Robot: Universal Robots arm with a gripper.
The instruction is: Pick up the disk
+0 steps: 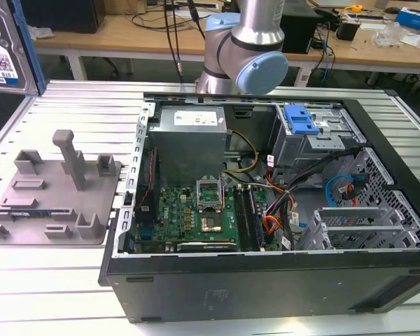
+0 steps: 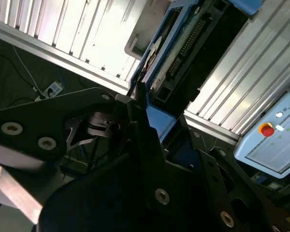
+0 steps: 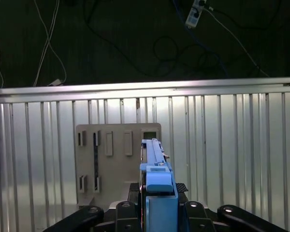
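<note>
Gripper [image 3: 157,212]: closed on the disk [image 3: 154,164], held edge-on between the fingers, raised above the grey fixture [image 3: 118,162].
Long axis: disk runs straight out from the gripper.
Exterior view: labelled face of the disk [image 1: 3,45] is seen, lifted clear of the grey fixture [image 1: 52,189].
Second wrist view: connector edge of the disk [image 2: 183,53] is seen.

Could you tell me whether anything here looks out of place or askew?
Nothing looks damaged or spilled. The disk is off the table, held on edge in the pincer above the grey fixture. The computer case lies open on its side.
</note>
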